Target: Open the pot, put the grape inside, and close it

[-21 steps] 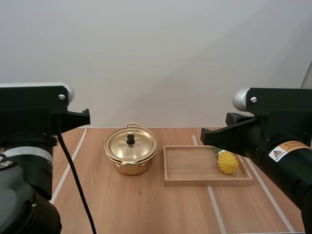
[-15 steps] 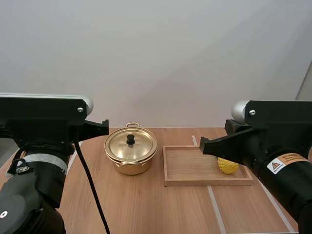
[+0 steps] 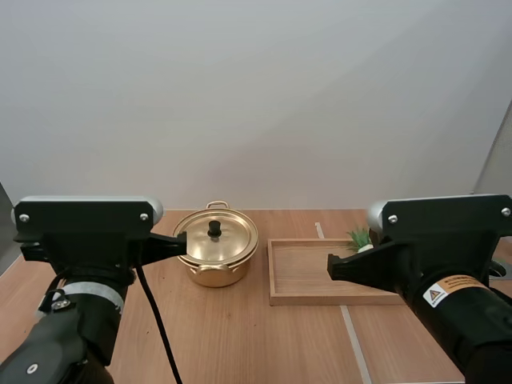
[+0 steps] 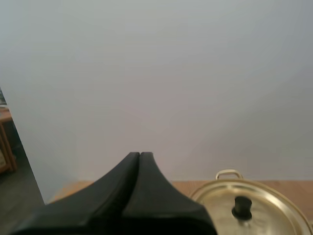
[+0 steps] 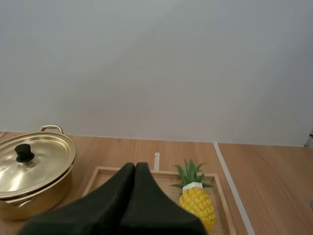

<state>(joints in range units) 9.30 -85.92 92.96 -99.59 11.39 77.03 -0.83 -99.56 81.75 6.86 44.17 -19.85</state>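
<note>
A golden pot (image 3: 215, 250) stands left of centre on the table, its lid (image 4: 247, 204) on with a black knob (image 3: 214, 229). To its right lies a wooden tray (image 3: 302, 278) holding a yellow toy pineapple (image 5: 196, 201); no grape is to be seen. In the high view my right arm covers the fruit's body and its green leaves (image 3: 358, 237) stick out. My left gripper (image 4: 139, 155) is shut on nothing, its tip (image 3: 180, 238) in the air, short of the pot and to its left. Also shut and empty, my right gripper (image 5: 135, 166) hovers over the tray's near side (image 3: 331, 266).
White tape lines (image 3: 353, 346) run along the wooden table. A plain wall stands behind it. The pot (image 5: 34, 169) and the tray (image 5: 161, 180) sit close together, a narrow gap between them.
Both arms have sunk lower in the high view. The left gripper has moved down and to the right, still clear of the pot. The right arm now covers the pineapple's body.
</note>
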